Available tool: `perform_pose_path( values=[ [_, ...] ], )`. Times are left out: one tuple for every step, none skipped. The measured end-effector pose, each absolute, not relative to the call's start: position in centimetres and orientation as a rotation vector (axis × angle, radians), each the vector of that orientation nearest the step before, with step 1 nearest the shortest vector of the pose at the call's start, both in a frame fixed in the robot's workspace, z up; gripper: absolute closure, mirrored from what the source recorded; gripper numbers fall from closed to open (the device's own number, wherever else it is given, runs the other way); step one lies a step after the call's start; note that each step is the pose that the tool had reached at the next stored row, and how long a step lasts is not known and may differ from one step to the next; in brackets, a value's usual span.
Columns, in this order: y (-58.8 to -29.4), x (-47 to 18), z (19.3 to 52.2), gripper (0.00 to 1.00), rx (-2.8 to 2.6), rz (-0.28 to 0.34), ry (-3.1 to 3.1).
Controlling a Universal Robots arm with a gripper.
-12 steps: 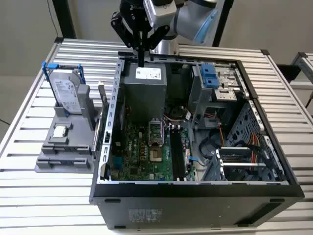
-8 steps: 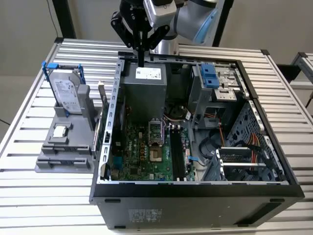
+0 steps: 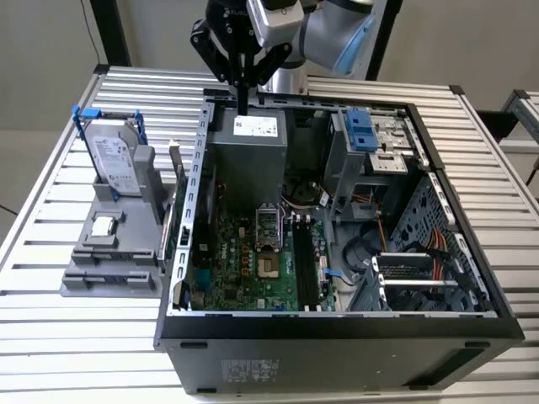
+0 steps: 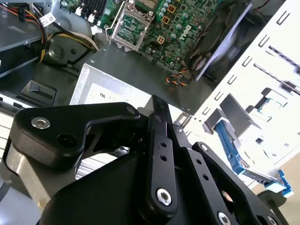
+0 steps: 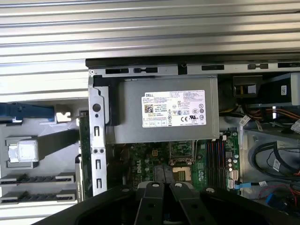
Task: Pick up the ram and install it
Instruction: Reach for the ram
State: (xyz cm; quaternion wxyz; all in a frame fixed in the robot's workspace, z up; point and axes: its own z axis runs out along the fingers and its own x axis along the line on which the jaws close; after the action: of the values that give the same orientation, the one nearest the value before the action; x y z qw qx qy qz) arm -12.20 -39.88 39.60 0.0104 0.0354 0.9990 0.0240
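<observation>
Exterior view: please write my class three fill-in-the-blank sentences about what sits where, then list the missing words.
1. The gripper hangs above the ___, a grey box with a white label inside the computer case.
2. The hard drive stands upright in a bracket coloured ___.
3. The small silver processor chip lies on the grey holder, ___ the computer case.
Missing words: power supply; blue; outside.
</observation>
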Motion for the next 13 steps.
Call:
perform_pose_path(
  values=[
    [-39.9,-12.3,39.6,1.0,0.111,0.075,3.118],
    [-39.9,-12.4,39.6,1.0,0.11,0.075,3.118],
    [-39.9,-12.5,39.6,1.0,0.11,0.075,3.118],
    [-39.9,-12.6,39.6,1.0,0.11,0.075,3.118],
    [-39.9,-12.8,39.6,1.0,0.11,0.075,3.118],
    [-39.9,-12.9,39.6,1.0,0.11,0.075,3.118],
    [-39.9,-13.1,39.6,1.0,0.11,0.075,3.118],
    [-39.9,-13.2,39.6,1.0,0.11,0.075,3.118],
    [-39.9,-13.4,39.6,1.0,0.11,0.075,3.118],
    [-39.9,-13.6,39.6,1.0,0.11,0.075,3.118],
    [-39.9,-13.7,39.6,1.0,0.11,0.075,3.118],
    [-39.9,-13.9,39.6,1.0,0.109,0.075,3.118],
    [-39.9,-14.0,39.6,1.0,0.108,0.075,3.118]
  ],
)
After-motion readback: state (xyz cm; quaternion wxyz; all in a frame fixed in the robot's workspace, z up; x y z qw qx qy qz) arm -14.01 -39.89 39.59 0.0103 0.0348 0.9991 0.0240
